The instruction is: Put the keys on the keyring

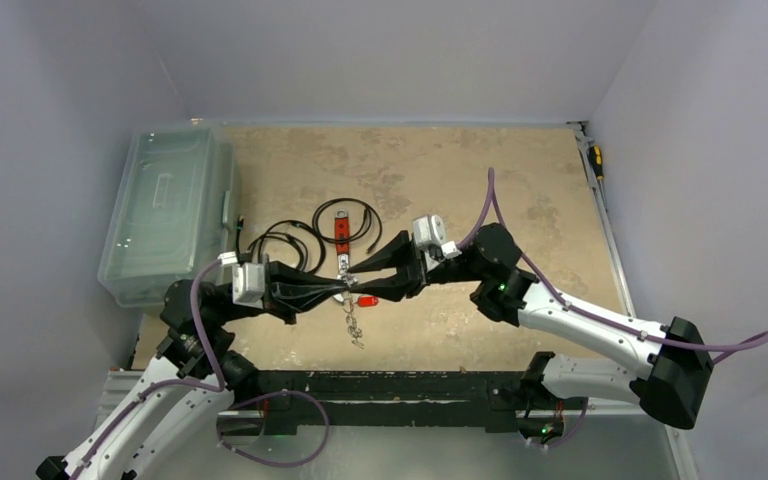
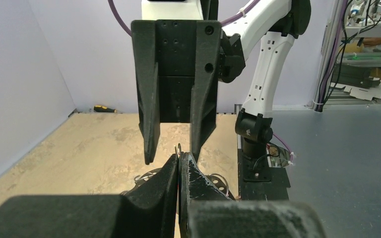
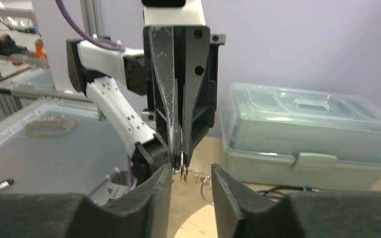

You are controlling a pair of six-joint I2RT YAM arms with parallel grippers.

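Silvery wire, a thin arc of the keyring (image 2: 178, 147), sticks up out of the left gripper (image 2: 179, 162), whose fingers are pressed together on it. Both wrist views show this pinch close up. Facing it in the left wrist view, the right gripper (image 2: 174, 157) has its two fingers a narrow gap apart, one on each side of the wire arc, touching nothing that can be seen. The right wrist view gives the reverse: the left fingers come down clamped to a point with thin wire strands showing at their tips, a small ring (image 3: 205, 187) hangs just beside them, and a clear lidded box (image 3: 307, 134) stands behind. Only the top view shows the keys (image 1: 353, 325), a short silvery string running from where the two grippers meet tip to tip towards the arms' bases. Whether they lie on the table (image 1: 480, 170) or dangle cannot be told. That view also shows black cables (image 1: 290, 243) beyond the grippers and a screwdriver (image 1: 595, 160) at the far right edge.
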